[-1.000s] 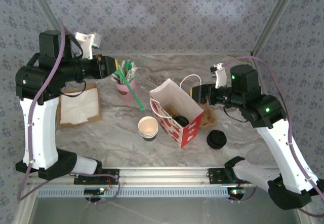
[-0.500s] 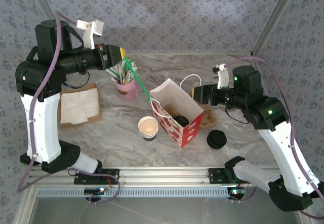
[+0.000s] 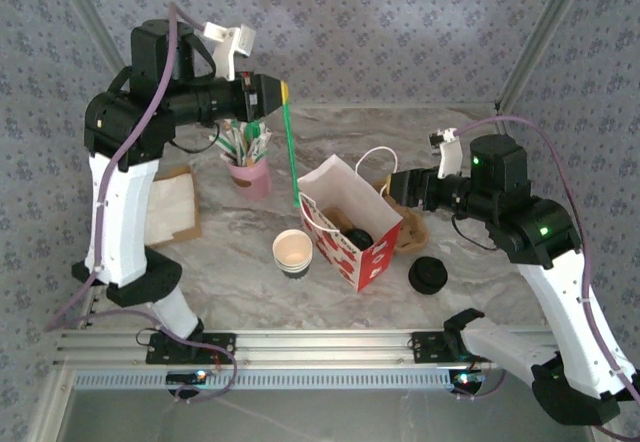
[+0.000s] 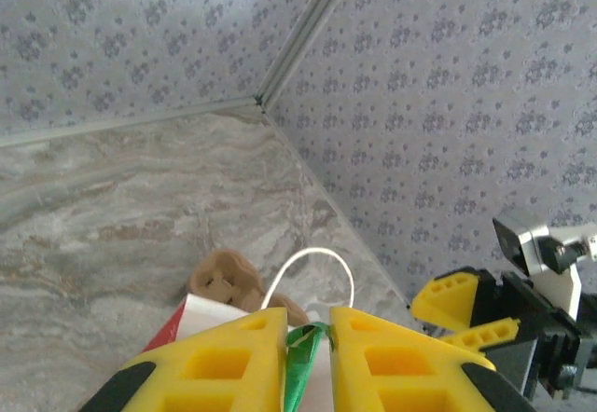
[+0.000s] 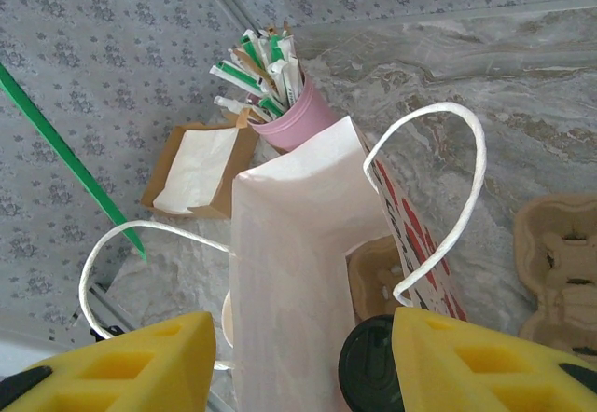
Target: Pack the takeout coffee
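Closest on the bench (image 3: 220, 262) is a stack of white cups (image 3: 292, 250) with no lid. To its right, well apart, sit some loose black lids (image 3: 427, 275).

Between them stands a red and white paper bag (image 3: 365, 257) with its top open. The coffee (image 3: 359, 236) is down inside the bag, and all you can see of it is the round black lid (image 5: 368, 370). A brown cardboard piece is in the bag beside it.

The right jaws are about half open in the air, above and to the right of the bag, holding nothing. A brown cup tray (image 3: 412, 230) lies just past the bag on the right.

Further back on the left are white napkins (image 3: 165, 207) in a brown box, then a pink cup (image 3: 248, 174) full of wrapped sticks.

High up at the back, the left jaws are pinched tight on a long green straw (image 3: 291, 152). The straw hangs down, with its low end near the bag's back corner.
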